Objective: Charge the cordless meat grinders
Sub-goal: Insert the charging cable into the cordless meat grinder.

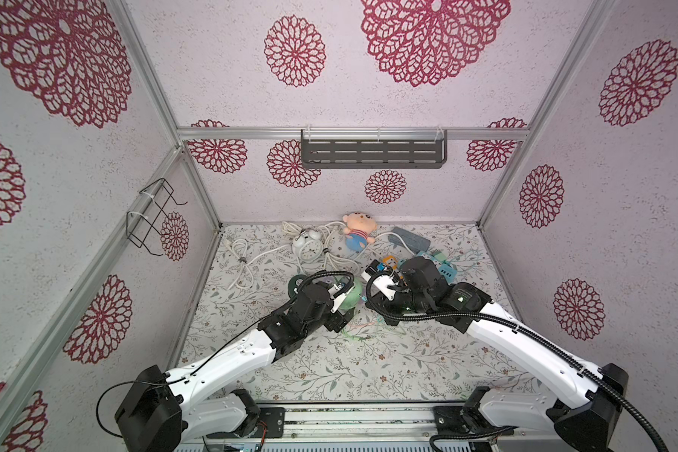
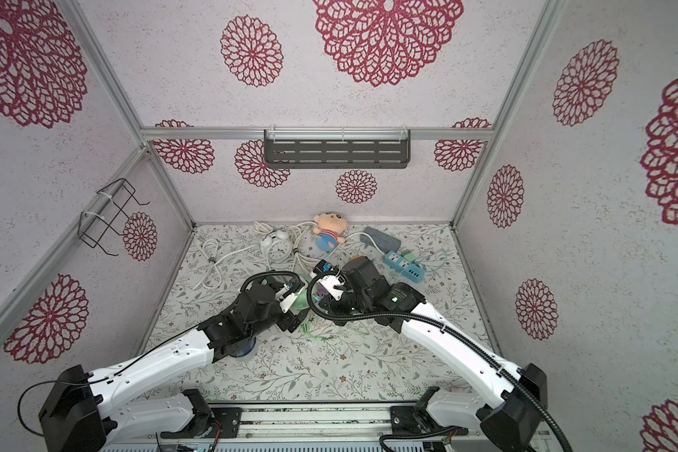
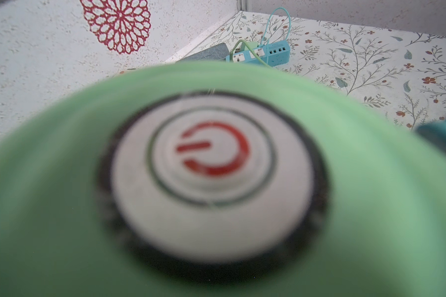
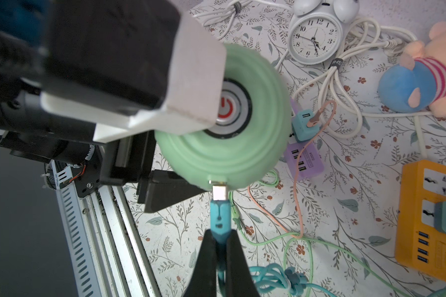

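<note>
My left gripper [image 1: 340, 306] has its jaws spread wide around the light green grinder [image 4: 224, 159], which is held up in the air, tipped on its side, above the middle of the flowered table [image 1: 329, 364], button [image 3: 211, 164] facing my wrist. It looks like a light, hard plastic dome, ribbed yet rounded, so I judge it could roll or slip unless I clamp across its widest girth, clear of the button. My right gripper [image 4: 219, 237] is pinched tight on the teal plug [image 4: 219, 218], a small stiff body on a limp cord. Its metal tip [image 4: 219, 192] meets the port in the grinder's side; how deep, I cannot tell. Pushing straight should spare it bending.
</note>
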Controlling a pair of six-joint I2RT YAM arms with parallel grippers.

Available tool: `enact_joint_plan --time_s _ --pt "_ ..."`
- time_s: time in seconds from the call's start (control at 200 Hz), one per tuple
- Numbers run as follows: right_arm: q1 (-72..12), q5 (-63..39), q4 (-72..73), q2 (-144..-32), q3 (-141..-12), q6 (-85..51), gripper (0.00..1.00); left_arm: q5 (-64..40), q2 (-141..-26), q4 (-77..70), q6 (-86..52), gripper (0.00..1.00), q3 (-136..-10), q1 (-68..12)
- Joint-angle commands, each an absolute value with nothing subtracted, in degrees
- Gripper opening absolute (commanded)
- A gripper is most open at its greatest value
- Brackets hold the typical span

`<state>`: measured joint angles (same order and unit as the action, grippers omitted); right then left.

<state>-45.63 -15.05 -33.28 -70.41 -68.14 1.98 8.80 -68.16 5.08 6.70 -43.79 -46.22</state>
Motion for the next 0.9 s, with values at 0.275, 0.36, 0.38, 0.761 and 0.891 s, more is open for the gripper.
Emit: enact_joint_plan --time_s 0.275,0.36,0.38,0.761,0.891 --pt "-45.36 -16.17 -31.27 -71.06 -71.91 2.5 0.0 6.03 -67.15 3.38 6.24 0.77 -44.56 -45.73" --pt "-45.43 -16.32 -31.38 -71.41 -72.15 2.55 0.0 5.84 -67.15 3.64 6.22 0.77 -44.56 -45.75" --pt "-45.37 -16.4 -31.38 -71.41 -72.21 2.5 0.0 5.78 -67.15 3.69 6.23 0.77 -44.58 -45.74" --pt "-45.37 -18.13 -32.19 -72.94 -73.8 2.76 0.0 6.15 -67.32 5.79 7.97 0.77 -45.44 -46.05" --pt "-45.44 -18.64 -32.61 -73.51 -74.48 2.9 0.0 6.44 -68.06 6.76 9.07 0.77 -46.18 -46.17"
